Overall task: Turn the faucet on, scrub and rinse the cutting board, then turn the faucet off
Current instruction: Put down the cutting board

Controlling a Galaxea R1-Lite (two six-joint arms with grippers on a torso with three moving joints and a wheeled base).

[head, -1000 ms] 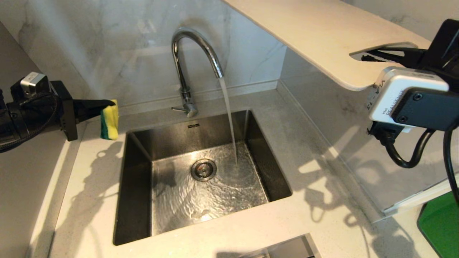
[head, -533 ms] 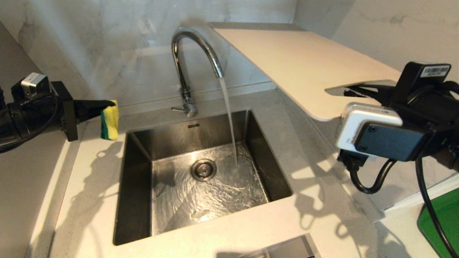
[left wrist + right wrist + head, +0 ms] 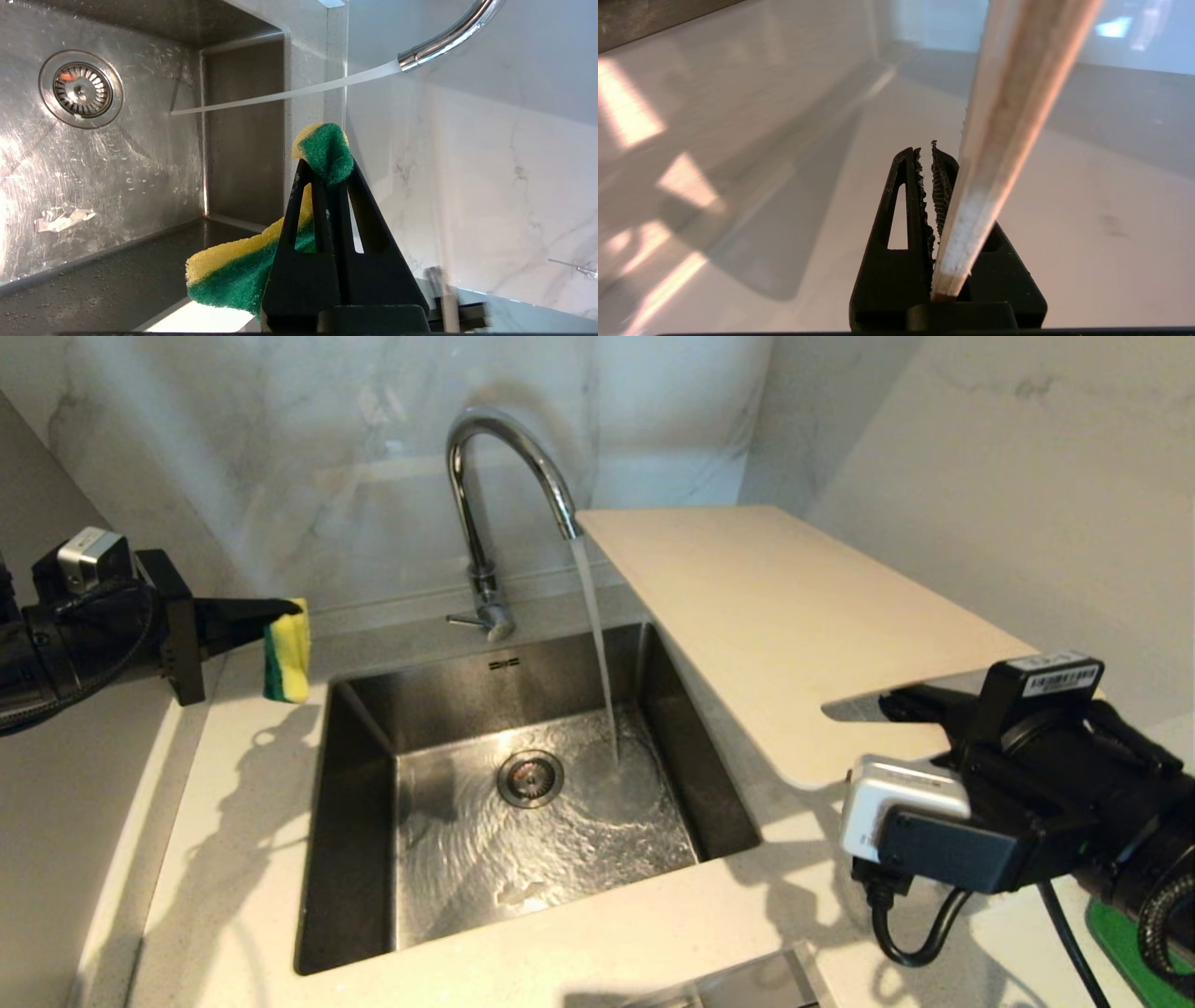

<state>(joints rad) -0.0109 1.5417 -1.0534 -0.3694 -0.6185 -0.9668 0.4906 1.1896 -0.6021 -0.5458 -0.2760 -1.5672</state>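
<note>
Right gripper (image 3: 920, 709), 4 o'clock, nearest: jaws clamped on the handle end of 1 cutting board (image 3: 775, 625), held flat in air, far corner just beside the water stream, not yet under it. 1 sink (image 3: 355, 859) at center. Left gripper (image 3: 252, 611), 9 o'clock, squeezes 1 sponge (image 3: 287, 649). 1 faucet (image 3: 499, 476), 12 o'clock, running. Status: tap on = done. Left: scrub, rinse, shut off.

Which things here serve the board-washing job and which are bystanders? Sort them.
In the job:
- chrome gooseneck faucet, running
- beige plastic cutting board, held by right gripper
- yellow-green sponge, in left gripper
- steel sink

Lying about:
- green tray
</note>
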